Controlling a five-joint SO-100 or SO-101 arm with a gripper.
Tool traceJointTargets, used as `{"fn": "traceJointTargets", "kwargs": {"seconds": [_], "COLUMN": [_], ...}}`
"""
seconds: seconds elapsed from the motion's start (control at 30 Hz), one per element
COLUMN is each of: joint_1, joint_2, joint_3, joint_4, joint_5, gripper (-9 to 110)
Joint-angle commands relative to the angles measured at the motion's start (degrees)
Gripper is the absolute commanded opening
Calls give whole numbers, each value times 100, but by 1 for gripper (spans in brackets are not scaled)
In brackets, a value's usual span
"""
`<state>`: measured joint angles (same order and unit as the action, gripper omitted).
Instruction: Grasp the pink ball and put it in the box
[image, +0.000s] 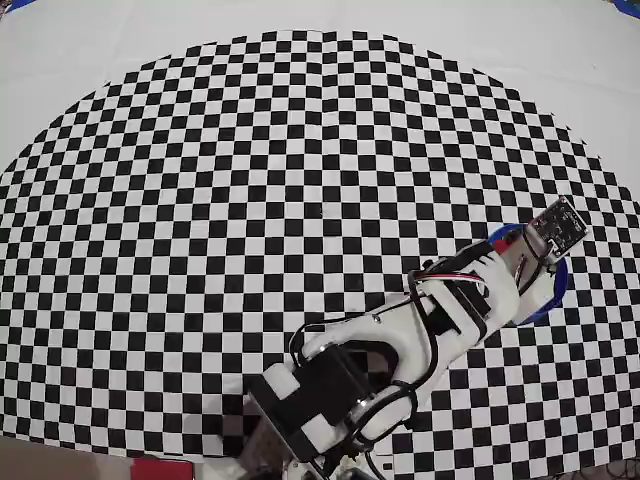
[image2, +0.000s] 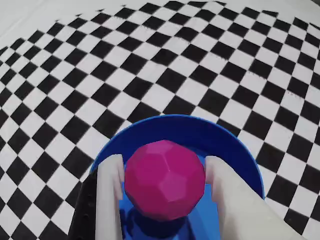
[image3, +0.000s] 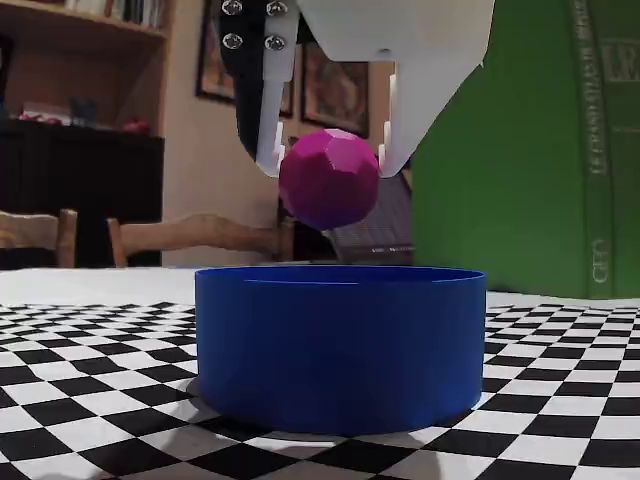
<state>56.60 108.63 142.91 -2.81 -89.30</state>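
The blue box (image3: 340, 345) is sitting close to the fixed camera on the checkered table (image3: 80, 400). The arm (image: 400, 350) is reaching out to the right in the overhead view. The gripper (image3: 330, 160) is squeezing the pink ball (image3: 329, 178) right above the box. I think letting go comes next.

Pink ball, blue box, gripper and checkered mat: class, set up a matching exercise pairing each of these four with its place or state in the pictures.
Things:
1. pink ball
2. blue box
3. gripper
4. checkered mat

Places or states:
A. stands on the mat, directly under the ball
B. shut, fingers on either side of the ball
C. held in the air above the box
D. lies flat beneath everything

Pairs: 1-C, 2-A, 3-B, 4-D
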Motion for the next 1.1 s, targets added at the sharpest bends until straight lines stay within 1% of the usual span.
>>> {"fn": "traceJointTargets", "kwargs": {"seconds": [0.0, 0.23, 0.3, 0.33, 0.37, 0.4, 0.77, 0.93, 1.07], "joint_1": [53, 53, 53, 88, 105, 105, -26, -272, -624], "joint_2": [-9, -9, -9, -9, -9, -9, 229, 642, 1090], "joint_3": [-246, -246, -246, -246, -246, -211, -185, -185, -141], "joint_4": [-97, -97, -97, -97, -132, -237, -360, -360, -334], "joint_5": [-35, -35, -35, -35, -35, 9, 62, 853, 1819], "gripper": [0, 0, 2, 16, 25, 30, 30, 30, 30]}}
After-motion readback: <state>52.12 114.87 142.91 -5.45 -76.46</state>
